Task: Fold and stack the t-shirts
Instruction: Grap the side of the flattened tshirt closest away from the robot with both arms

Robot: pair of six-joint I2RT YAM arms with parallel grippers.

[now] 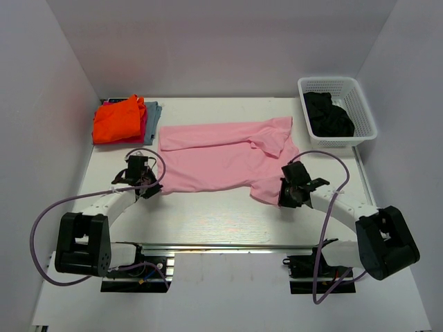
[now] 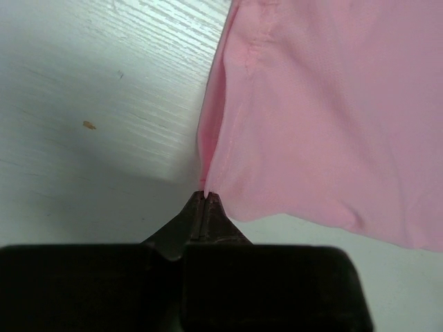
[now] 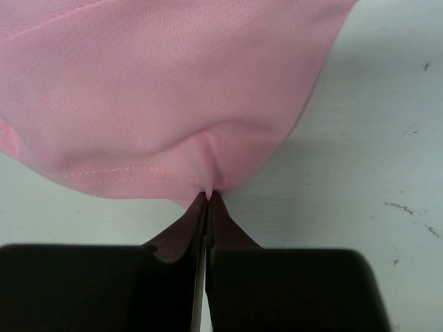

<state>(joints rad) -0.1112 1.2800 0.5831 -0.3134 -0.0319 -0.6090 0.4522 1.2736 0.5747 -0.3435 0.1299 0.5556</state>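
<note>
A light pink t-shirt (image 1: 221,158) lies spread across the middle of the table, its far part folded over. My left gripper (image 1: 154,188) is shut on the shirt's near left corner; in the left wrist view (image 2: 205,196) the cloth (image 2: 325,117) is pinched between the closed tips. My right gripper (image 1: 285,197) is shut on the near right hem; in the right wrist view (image 3: 209,196) the stitched hem (image 3: 173,104) puckers into the closed tips. A folded bright orange t-shirt (image 1: 119,120) tops a stack at the far left, with red and grey-blue cloth (image 1: 154,114) under it.
A white plastic basket (image 1: 346,131) at the far right holds black cloth (image 1: 328,115). White walls enclose the table on the left, back and right. Purple cables loop beside both arms.
</note>
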